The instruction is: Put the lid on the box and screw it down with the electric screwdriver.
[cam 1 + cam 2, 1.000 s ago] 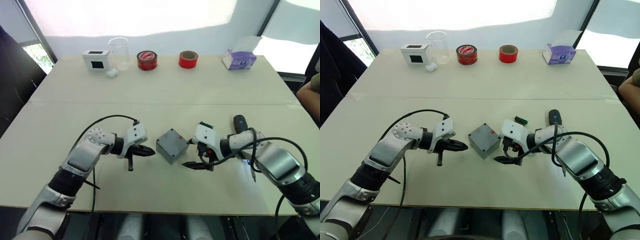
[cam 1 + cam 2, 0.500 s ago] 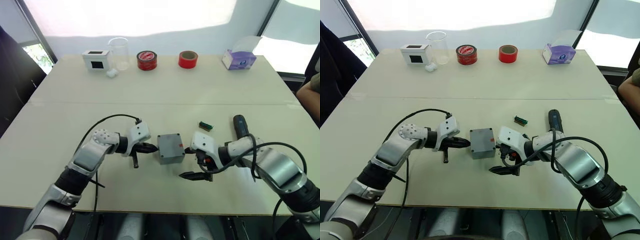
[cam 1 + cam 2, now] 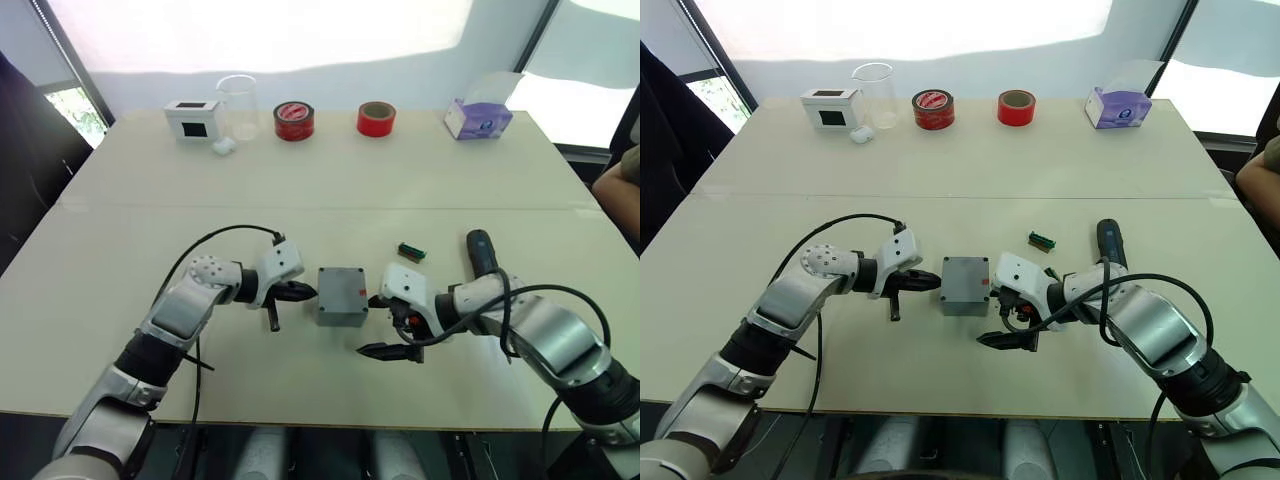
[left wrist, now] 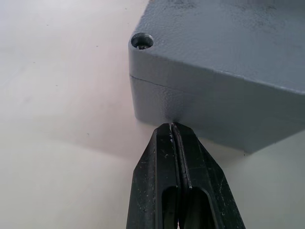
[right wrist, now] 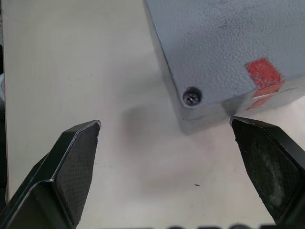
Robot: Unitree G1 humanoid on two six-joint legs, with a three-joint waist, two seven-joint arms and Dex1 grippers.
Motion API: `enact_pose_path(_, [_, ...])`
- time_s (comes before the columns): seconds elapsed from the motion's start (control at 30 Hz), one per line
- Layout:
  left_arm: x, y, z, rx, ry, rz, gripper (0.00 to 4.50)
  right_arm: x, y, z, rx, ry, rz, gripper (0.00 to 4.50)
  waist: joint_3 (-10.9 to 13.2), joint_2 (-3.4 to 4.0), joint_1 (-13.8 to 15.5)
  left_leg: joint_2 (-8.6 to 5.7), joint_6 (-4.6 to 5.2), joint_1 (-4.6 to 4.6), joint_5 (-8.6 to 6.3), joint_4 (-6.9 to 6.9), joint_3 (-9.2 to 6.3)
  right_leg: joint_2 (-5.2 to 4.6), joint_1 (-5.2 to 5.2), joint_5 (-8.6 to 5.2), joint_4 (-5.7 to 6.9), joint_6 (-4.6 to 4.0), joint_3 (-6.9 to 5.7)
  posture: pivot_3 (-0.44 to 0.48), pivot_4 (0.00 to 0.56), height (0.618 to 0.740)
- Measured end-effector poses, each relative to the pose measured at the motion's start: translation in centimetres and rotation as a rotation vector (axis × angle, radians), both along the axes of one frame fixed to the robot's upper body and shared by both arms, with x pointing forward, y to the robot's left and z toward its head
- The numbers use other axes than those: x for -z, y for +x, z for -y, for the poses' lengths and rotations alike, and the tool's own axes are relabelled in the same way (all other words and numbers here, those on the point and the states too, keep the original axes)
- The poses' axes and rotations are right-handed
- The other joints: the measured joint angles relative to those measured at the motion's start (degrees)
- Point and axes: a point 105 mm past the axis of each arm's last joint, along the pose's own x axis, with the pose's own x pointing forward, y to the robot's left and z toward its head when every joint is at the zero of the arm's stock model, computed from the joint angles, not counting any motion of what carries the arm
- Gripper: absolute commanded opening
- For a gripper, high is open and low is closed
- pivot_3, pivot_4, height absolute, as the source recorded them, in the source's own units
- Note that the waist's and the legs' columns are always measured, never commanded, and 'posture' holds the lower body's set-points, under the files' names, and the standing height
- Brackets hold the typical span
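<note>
My left gripper (image 4: 171,131), fingers pressed together, noses against the side of the box (image 3: 341,296) at mid-table, whose lid (image 4: 228,38) already sits on top with a screw (image 5: 192,98) visible in one corner. My right gripper (image 5: 167,133) is spread wide and empty, with one finger at the box's near corner. The screwdriver (image 3: 481,247) lies well apart on the table (image 3: 330,170) behind my right arm, so reaching for it could knock the box askew or roll the tool away, and a harder left push could slide the box.
</note>
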Motion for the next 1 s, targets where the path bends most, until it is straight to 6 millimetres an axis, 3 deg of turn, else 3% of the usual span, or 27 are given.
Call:
enact_pose_path(0.3, [0.0, -0.1, -0.7, 0.003, 0.018, -0.012, 0.00, -0.9, 0.7, 0.9, 0.027, 0.003, 0.023, 4.48, 0.00, 0.00, 0.01, 0.00, 0.00, 0.00, 0.00, 0.00, 0.00, 0.00, 0.00, 0.00, 0.00, 0.00, 0.00, 0.000, 0.150, 0.740])
enact_pose_path(0.4, [-1.3, -0.3, -1.8, -0.012, -0.036, -0.059, 0.00, -3.4, 3.0, 3.2, 0.158, 0.100, 0.056, 4.48, 0.02, -0.03, -0.01, 0.00, 0.00, 0.00, 0.00, 0.00, 0.00, 0.00, 0.00, 0.00, 0.01, 0.00, 0.01, 0.000, 0.150, 0.740])
enact_pose_path(0.47, [-3.5, 0.0, -3.0, -0.050, -0.108, -0.062, 0.00, -5.7, 5.2, 6.1, 0.302, 0.165, 0.120, 4.48, 0.02, -0.03, 0.09, 0.00, -0.01, 0.01, 0.00, 0.00, -0.02, -0.01, 0.01, 0.00, 0.01, 0.00, -0.02, 0.000, 0.150, 0.740])
enact_pose_path(0.53, [-5.7, 0.4, -3.3, -0.061, -0.176, -0.039, 0.00, -6.4, 6.6, 7.8, 0.392, 0.216, 0.166, 4.48, -0.01, -0.08, 0.07, 0.00, -0.01, 0.02, 0.00, -0.01, -0.05, 0.00, 0.04, 0.00, 0.00, 0.00, -0.03, 0.000, 0.150, 0.740])
enact_pose_path(0.63, [-7.8, -0.2, -1.6, 0.000, -0.268, -0.041, 0.00, -4.7, 9.1, 8.3, 0.506, 0.301, 0.191, 4.48, -0.07, -0.17, -0.18, -0.01, -0.10, 0.05, 0.05, -0.02, 0.03, 0.00, 0.03, 0.00, 0.03, 0.00, 0.02, 0.000, 0.150, 0.740])
enact_pose_path(0.73, [-8.4, -0.7, -0.8, 0.029, -0.288, -0.042, 0.00, -2.0, 10.5, 8.9, 0.582, 0.284, 0.185, 4.48, -0.05, -0.13, -0.26, -0.02, -0.27, 0.05, 0.15, -0.05, 0.12, 0.01, -0.09, 0.00, 0.14, 0.00, 0.11, 0.000, 0.150, 0.740])
enact_pose_path(0.8, [-8.4, -0.6, -0.9, 0.017, -0.283, -0.040, 0.00, -1.4, 10.8, 9.1, 0.596, 0.284, 0.195, 4.48, -0.04, -0.13, -0.41, -0.02, -0.27, 0.05, 0.15, -0.05, 0.14, 0.02, -0.12, 0.00, 0.21, 0.00, 0.13, 0.000, 0.150, 0.740])
enact_pose_path(0.9, [-8.1, -0.5, -0.9, 0.012, -0.264, -0.038, 0.00, -1.4, 11.5, 8.9, 0.609, 0.295, 0.226, 3.91, -0.05, -0.14, -0.60, -0.01, -0.24, 0.06, 0.14, -0.04, 0.15, 0.03, -0.12, 0.00, 0.25, 0.00, 0.14, 0.000, 0.150, 0.740])
enact_pose_path(1.0, [-7.9, -0.6, -0.5, 0.017, -0.247, -0.036, 0.00, -1.2, 12.1, 9.1, 0.626, 0.285, 0.252, 2.79, -0.05, -0.14, -0.43, -0.01, -0.24, 0.06, 0.14, -0.04, 0.14, 0.02, -0.13, -0.01, 0.42, -0.01, 0.15, 0.000, 0.150, 0.740])
